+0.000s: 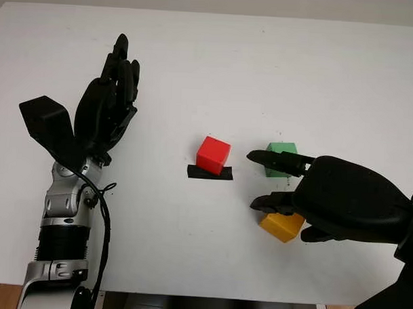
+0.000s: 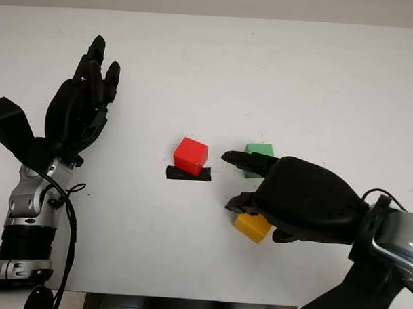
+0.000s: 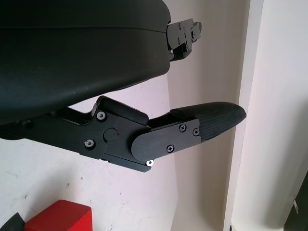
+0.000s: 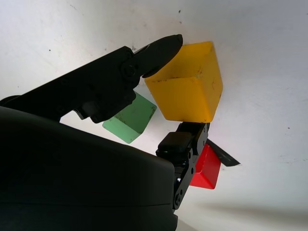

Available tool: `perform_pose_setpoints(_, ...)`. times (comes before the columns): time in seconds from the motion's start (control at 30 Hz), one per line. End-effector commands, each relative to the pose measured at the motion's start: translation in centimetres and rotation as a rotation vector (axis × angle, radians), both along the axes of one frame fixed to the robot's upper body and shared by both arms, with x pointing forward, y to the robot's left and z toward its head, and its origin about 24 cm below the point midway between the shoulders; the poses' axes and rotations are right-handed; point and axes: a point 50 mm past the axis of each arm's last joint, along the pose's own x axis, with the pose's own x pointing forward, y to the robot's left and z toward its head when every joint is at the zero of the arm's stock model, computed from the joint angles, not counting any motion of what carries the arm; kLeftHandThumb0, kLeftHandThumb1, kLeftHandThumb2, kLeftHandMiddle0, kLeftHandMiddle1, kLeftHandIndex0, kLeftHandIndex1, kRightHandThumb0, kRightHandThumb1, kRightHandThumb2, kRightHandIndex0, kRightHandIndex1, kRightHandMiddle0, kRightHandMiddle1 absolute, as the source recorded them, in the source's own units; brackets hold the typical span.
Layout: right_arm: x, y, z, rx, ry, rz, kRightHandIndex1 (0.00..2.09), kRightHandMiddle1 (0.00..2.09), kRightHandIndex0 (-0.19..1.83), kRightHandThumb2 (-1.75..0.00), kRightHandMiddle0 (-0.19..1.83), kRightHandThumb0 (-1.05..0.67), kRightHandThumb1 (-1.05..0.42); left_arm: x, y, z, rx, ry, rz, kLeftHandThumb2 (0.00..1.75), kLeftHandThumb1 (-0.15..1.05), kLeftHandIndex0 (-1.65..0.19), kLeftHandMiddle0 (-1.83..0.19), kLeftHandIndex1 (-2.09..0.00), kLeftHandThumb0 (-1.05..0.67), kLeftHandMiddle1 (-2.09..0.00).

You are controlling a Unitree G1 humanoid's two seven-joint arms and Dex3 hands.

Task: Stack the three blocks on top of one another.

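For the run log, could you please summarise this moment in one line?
right robot hand: over yellow block, grasp unclear | left robot hand: open, far left | stacked: none

A robotics laboratory or test bench, shown by a bare, staged setup. The plain white matte tabletop carries nothing domestic or commercial. Just ahead of the fingertips of the black three-finger right hand a small red plastic cube sits on a strip of black tape stuck flat to the surface as a position mark. Beside and under that hand lie a small green plastic cube and a small yellow plastic cube, plain test pieces. The black left hand, well apart from them, has exposed metal wrist joints and a loose black cable. A blank pale wall borders the tabletop.
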Motion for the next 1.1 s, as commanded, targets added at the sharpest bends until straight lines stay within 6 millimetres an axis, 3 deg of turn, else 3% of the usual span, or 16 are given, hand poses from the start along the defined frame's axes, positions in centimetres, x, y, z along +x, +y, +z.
perform_pose_setpoints(0.0,0.1,-0.1,0.3,0.003,-0.024,0.003,0.08,0.13,0.2,-0.06,0.78,-0.4,-0.8,-0.3,0.2,-0.1,0.012,-0.004,0.001,0.67,1.05,0.18,0.16,-0.05,-0.77,-0.05)
perform_pose_setpoints(0.07,0.1,-0.1,0.5,0.044,-0.041,0.006,0.1,0.28,0.26,-0.06,0.94,-0.38,-0.83,-0.3,0.2,-0.1,0.015,-0.004,0.0,0.67,1.05,0.18,0.17,-0.05,-0.77,-0.05)
perform_pose_setpoints(0.13,0.2,-0.1,0.6,0.068,-0.056,0.007,0.08,0.77,0.33,-0.06,0.83,-0.37,-0.84,-0.3,0.2,-0.1,0.019,-0.004,0.001,0.67,1.05,0.18,0.17,-0.05,-0.77,-0.05)
perform_pose_setpoints(0.17,0.3,-0.1,0.7,0.073,-0.072,0.009,0.08,0.88,0.35,-0.05,0.79,-0.37,-0.84,-0.3,0.2,-0.2,0.026,-0.006,-0.001,0.67,1.05,0.18,0.17,-0.05,-0.77,-0.05)
perform_pose_setpoints(0.3,0.8,-0.4,1.1,0.117,-0.119,-0.004,0.1,1.15,0.44,-0.05,0.7,-0.37,-0.83,-0.4,0.1,-0.2,0.029,-0.004,0.006,0.67,1.05,0.18,0.17,-0.05,-0.78,-0.05)
perform_pose_setpoints(0.5,1.4,-0.9,1.5,0.216,-0.119,-0.047,0.11,1.19,0.48,-0.05,0.69,-0.41,-0.81,-0.4,0.0,-0.2,0.042,-0.015,0.012,0.68,1.05,0.19,0.17,-0.04,-0.78,-0.05)
perform_pose_setpoints(0.73,2.4,-1.2,3.4,0.469,0.05,-0.216,0.06,1.2,0.39,-0.06,0.6,-0.37,-0.87,-0.2,0.0,-0.2,0.045,-0.016,0.006,0.66,1.05,0.19,0.19,-0.03,-0.78,-0.05)
perform_pose_setpoints(0.93,3.9,-1.1,6.3,0.625,0.145,-0.309,0.04,1.28,0.35,-0.05,0.54,-0.35,-0.89,0.0,-0.2,-0.2,0.047,-0.013,0.004,0.65,1.05,0.19,0.19,-0.03,-0.77,-0.05)
perform_pose_setpoints(1.07,5.5,-1.1,9.0,0.656,0.172,-0.344,0.05,1.16,0.37,-0.05,0.64,-0.38,-0.85,0.1,-0.2,-0.1,0.046,-0.005,-0.002,0.63,1.05,0.19,0.19,-0.01,-0.78,-0.03)
